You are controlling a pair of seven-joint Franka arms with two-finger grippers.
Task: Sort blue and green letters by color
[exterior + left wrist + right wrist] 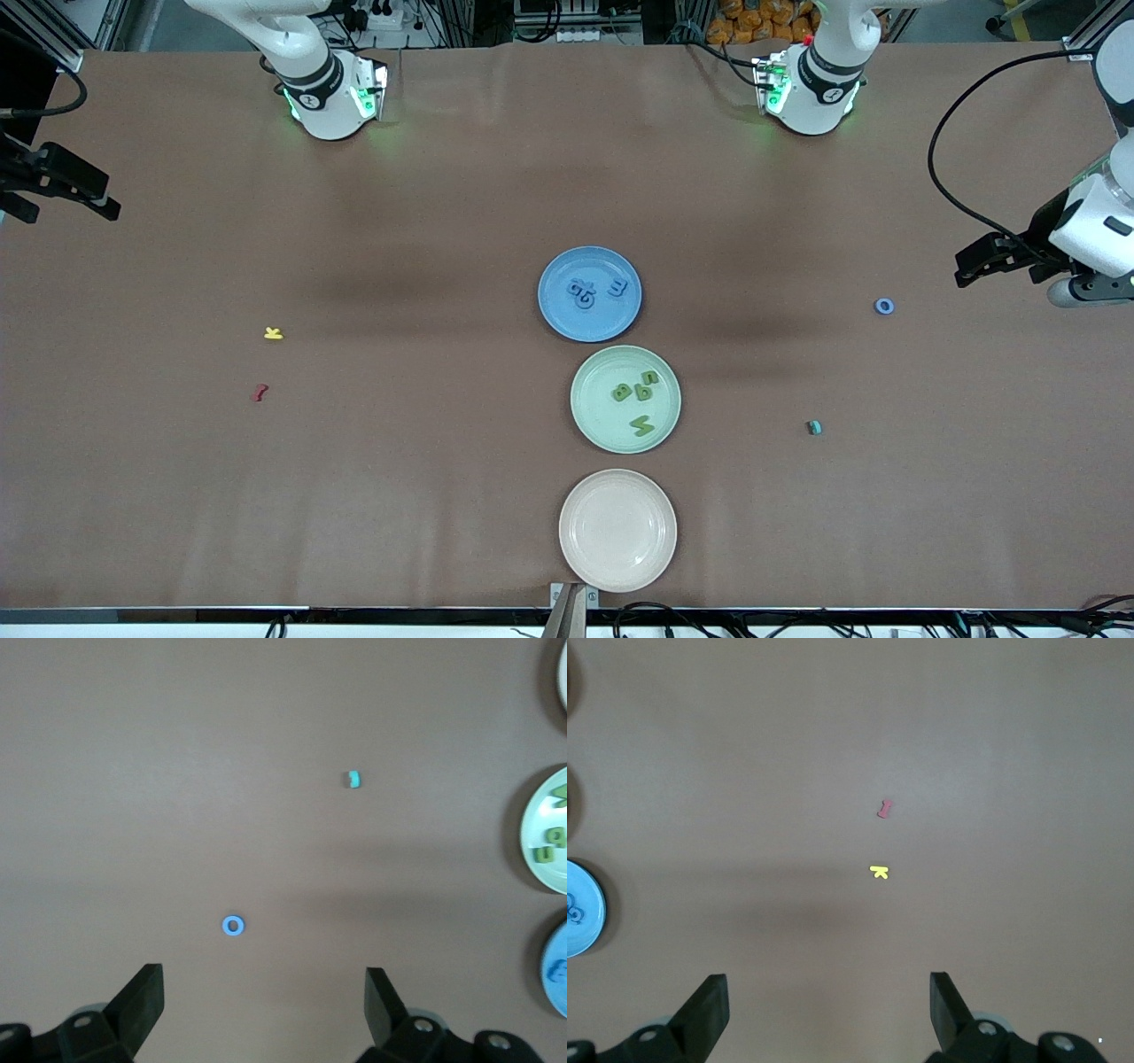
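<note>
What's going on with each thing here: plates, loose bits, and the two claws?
blue plate: holds blue letters.
green plate: holds green letters.
cream plate: empty.
blue O: loose on table.
teal piece: loose.
yellow letter, red squiggle: loose.
left gripper: open, empty.
right gripper: open, empty.

You have three plates in a row mid-table: blue plate (556, 312) farthest from the front camera, green plate (592, 424) next, cream plate (617, 567) nearest. Toward the right arm's end you see a yellow letter (274, 333) and red squiggle (260, 392), near each other.
</note>
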